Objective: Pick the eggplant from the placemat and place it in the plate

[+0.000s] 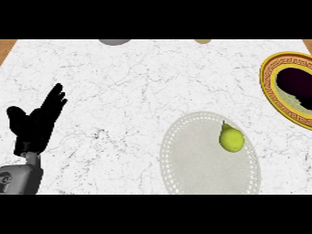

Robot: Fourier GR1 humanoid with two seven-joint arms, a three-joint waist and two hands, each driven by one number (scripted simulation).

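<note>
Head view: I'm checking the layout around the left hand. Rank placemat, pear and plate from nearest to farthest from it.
From the left hand:
1. Placemat, centre-right of the counter.
2. Pear, on the placemat's upper right.
3. Plate, at the right edge, holding the eggplant.

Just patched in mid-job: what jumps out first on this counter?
The dark eggplant lies in the gold-rimmed plate at the right edge, where a dark shape, perhaps the right hand, cuts in. A yellow-green pear sits on the pale round placemat. The open left hand rests at the left.
</note>
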